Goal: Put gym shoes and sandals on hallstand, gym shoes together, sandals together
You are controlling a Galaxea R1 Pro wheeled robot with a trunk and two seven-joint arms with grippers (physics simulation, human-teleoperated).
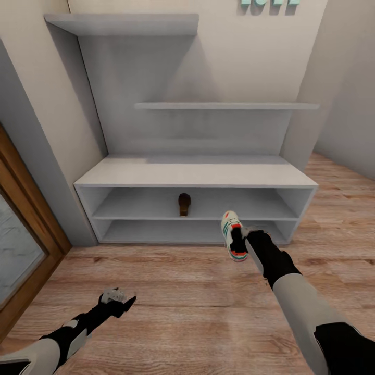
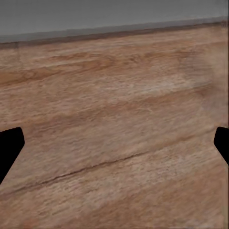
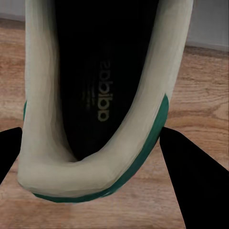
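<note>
Your right gripper (image 1: 240, 235) is pinching one gym shoe (image 1: 232, 235) by its heel collar; in the right wrist view the shoe's dark inside (image 3: 98, 81) sits between the fingers (image 3: 191, 176), so the hold looks sound. The shoe hangs clear of the corridor floor (image 1: 182, 291), just in front of the hallstand (image 1: 198, 177), toward that unit's right half; one sandal (image 1: 184, 203) already stands on the hallstand's upper open shelf, near its middle. Carry the shoe forward into that same shelf, well to the right of the sandal, leaving room beside it for its mate and room beside the sandal for the second sandal; keep the sole level and low enough to clear the hallstand's top board; let go only once the sole rests on the shelf. Your left gripper (image 1: 121, 300) is spread and holds nothing, low over the floor, well in front of the hallstand's left end; keep it there.
</note>
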